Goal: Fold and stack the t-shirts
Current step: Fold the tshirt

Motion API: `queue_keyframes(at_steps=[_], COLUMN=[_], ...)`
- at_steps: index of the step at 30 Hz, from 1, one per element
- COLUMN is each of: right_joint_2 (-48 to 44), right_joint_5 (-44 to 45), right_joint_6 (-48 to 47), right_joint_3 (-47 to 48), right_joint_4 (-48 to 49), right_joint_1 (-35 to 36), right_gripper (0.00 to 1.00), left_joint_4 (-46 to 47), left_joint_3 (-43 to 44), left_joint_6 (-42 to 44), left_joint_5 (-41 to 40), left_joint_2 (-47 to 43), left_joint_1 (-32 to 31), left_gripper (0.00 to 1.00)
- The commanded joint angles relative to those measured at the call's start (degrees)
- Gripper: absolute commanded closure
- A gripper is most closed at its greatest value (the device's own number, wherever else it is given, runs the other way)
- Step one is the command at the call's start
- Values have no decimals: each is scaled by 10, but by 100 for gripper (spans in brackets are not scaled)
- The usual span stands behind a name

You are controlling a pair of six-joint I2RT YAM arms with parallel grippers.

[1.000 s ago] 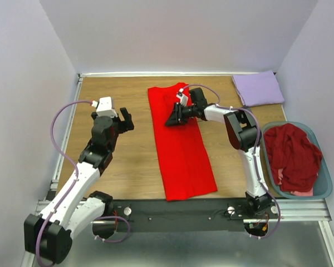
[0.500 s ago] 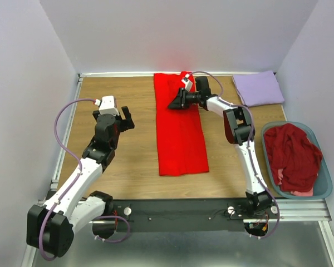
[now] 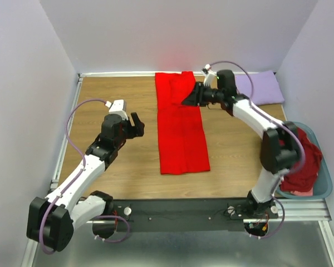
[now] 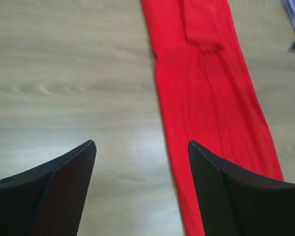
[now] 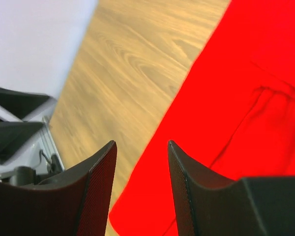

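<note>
Bright red t-shirt (image 3: 181, 128), plain, no print anywhere! Under it the bench (image 3: 117, 94) shows warm tan wood grain. There's the lavender t-shirt (image 3: 260, 88), pale and plain. Dark maroon shirts (image 3: 309, 161), and a teal-blue basket (image 3: 322, 190). Left tool (image 4: 141, 147) and right tool (image 5: 140, 145): both black, with fine mesh-patterned pads.

Top camera: high, behind the arm bases, looking down and forward over the whole table (image 3: 128, 167) to the back wall. Left wrist camera: low over the wood, looking past the left fingers (image 4: 54, 196), with the red shirt (image 4: 206, 98) at frame right. Right wrist camera: closer and tilted, looking past the right fingers (image 5: 93, 191) across the shirt toward a table edge. All three views share the shirt.
</note>
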Motion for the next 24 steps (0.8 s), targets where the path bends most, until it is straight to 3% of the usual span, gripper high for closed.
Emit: queue_keyframes(at_steps=[1,7,12,24], right_joint_2=[-107,-286,-357,-297], right_joint_5=[140,282,310,238], right_joint_6=[-21,-22,-2,27], right_joint_3=[-144,-314,-394,-460], right_joint_4=[-83,-222,-291,-255], right_joint_1=[2,3,9,34], right_gripper=[47,47,47,49], left_joint_4=[-116,-191,-196,-217], left_joint_3=[12,-19,-43,-15], left_joint_6=[-67,-123,-155,-166], left_joint_5=[99,123,119,85], left_joint_2=[19,20,29,118], left_joint_1=[-25,-85,-125,-188], left_gripper=[18,20,21,27])
